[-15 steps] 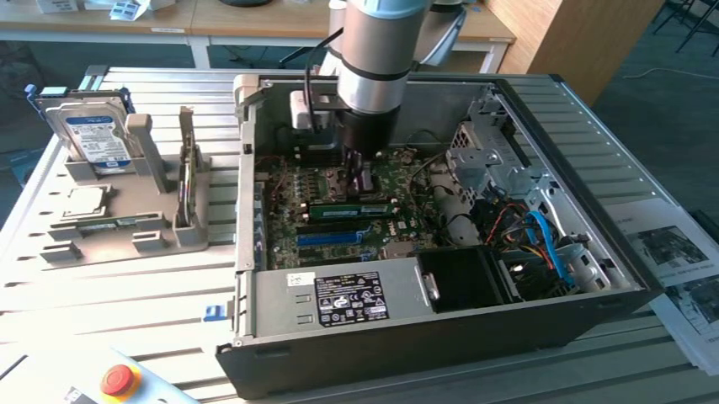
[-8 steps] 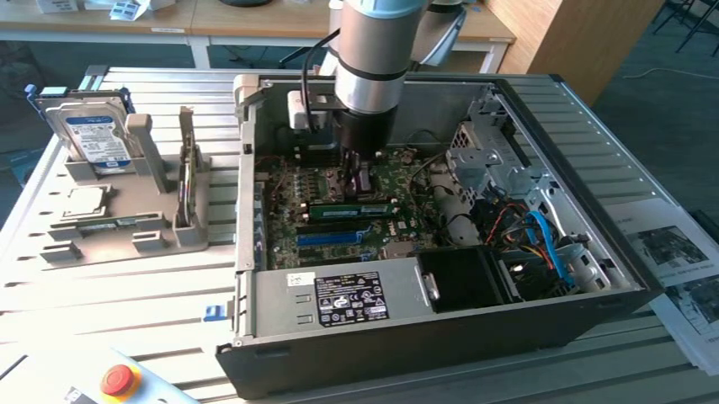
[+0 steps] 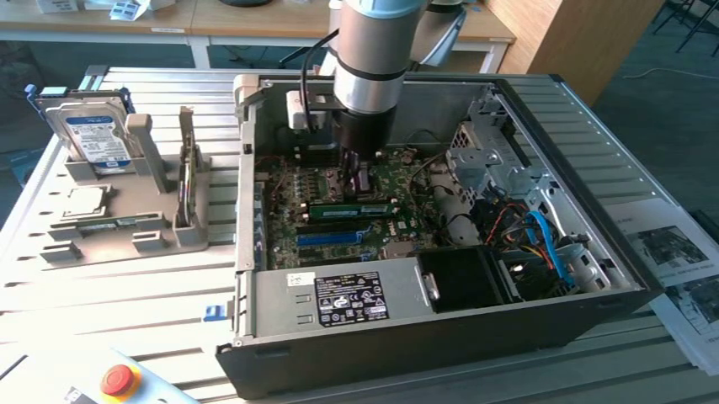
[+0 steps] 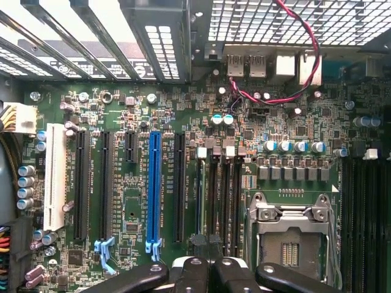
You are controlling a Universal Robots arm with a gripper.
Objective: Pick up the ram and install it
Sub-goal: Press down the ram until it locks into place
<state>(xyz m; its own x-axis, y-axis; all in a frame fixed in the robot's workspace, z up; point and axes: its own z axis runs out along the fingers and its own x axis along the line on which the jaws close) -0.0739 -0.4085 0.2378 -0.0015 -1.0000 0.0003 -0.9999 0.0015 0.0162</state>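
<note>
The ram [image 3: 350, 206] is a green stick standing on edge in a motherboard slot inside the open PC case [image 3: 584, 252]. In the exterior view my gripper [image 3: 359, 181] hangs straight above the ram's middle, close over its top edge. I cannot tell if they touch. In the wrist view the gripper [image 4: 211, 271] is shut, its dark fingertips pressed together with nothing showing between them. Past them run the parallel memory slots [image 4: 225, 201], and the thin pale edge of the ram [image 4: 200, 195] shows beside them.
A blue slot [image 3: 337, 237] lies just in front of the ram, and a long blue slot [image 4: 153, 183] shows on the motherboard. The power supply [image 3: 337, 299] and cables [image 3: 540, 236] crowd the case. A grey holder [image 3: 146, 194] to the exterior view's left carries a hard drive [image 3: 96, 135] and another stick [image 3: 185, 164].
</note>
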